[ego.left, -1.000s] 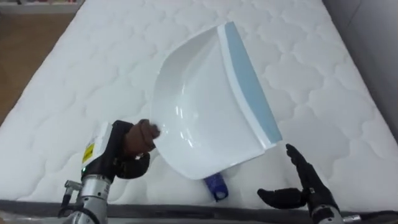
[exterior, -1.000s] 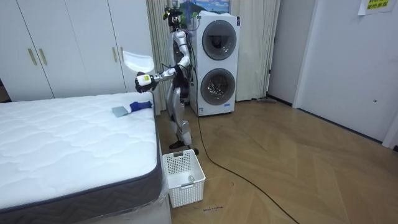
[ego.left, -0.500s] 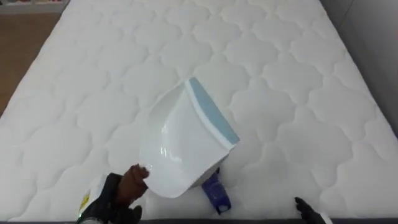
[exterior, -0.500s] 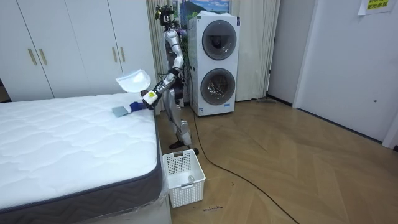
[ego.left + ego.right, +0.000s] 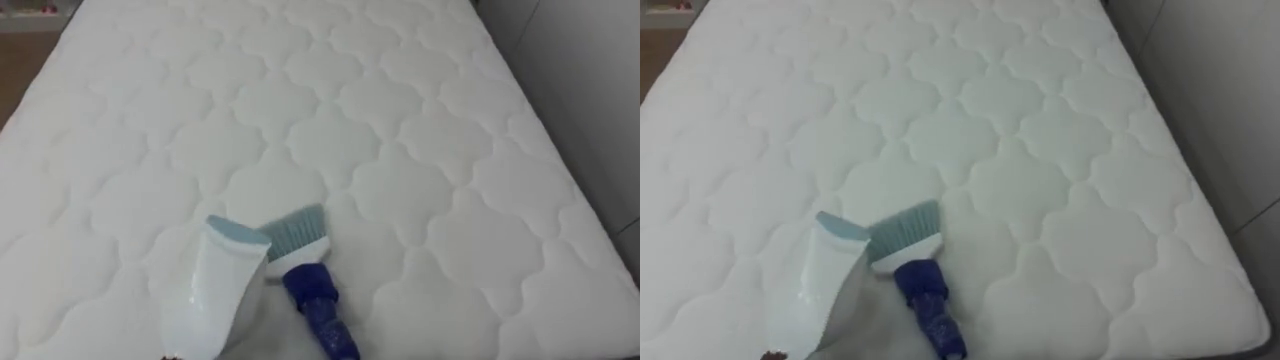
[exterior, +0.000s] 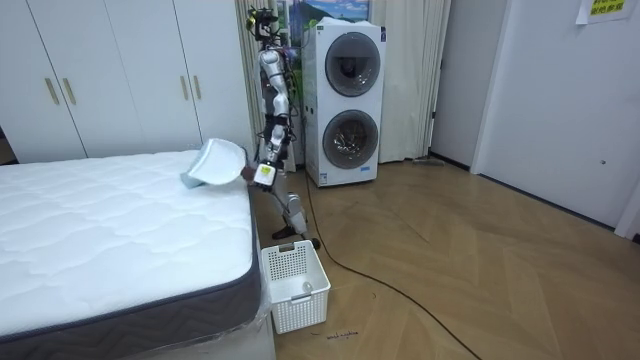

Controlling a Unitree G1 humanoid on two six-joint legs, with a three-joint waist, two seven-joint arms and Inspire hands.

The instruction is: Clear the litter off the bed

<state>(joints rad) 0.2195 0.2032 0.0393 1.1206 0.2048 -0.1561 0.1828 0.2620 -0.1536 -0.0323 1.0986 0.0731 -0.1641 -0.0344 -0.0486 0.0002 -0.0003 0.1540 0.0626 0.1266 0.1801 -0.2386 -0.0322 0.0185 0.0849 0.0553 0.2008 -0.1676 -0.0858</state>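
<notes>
A white dustpan (image 5: 208,292) with a pale blue lip lies low over the white quilted mattress (image 5: 400,130), at the near edge, lip pointing away from me. In the room view my left hand (image 6: 258,172) is curled round the handle of the dustpan (image 6: 215,164) at the bed's corner. Right beside the pan lies a brush (image 5: 308,285) with pale blue bristles and a dark blue handle, bristles toward the bed's middle. Brush and pan lip touch or nearly touch.
I stand at the bed's corner near two stacked washing machines (image 6: 346,100). A white laundry basket (image 6: 295,285) sits on the wooden floor by the bed's edge. White wardrobes (image 6: 100,80) line the wall behind the bed.
My left arm has swung the dustpan down from high in the air to the mattress beside the brush. My right hand has dropped out of the eye view.
</notes>
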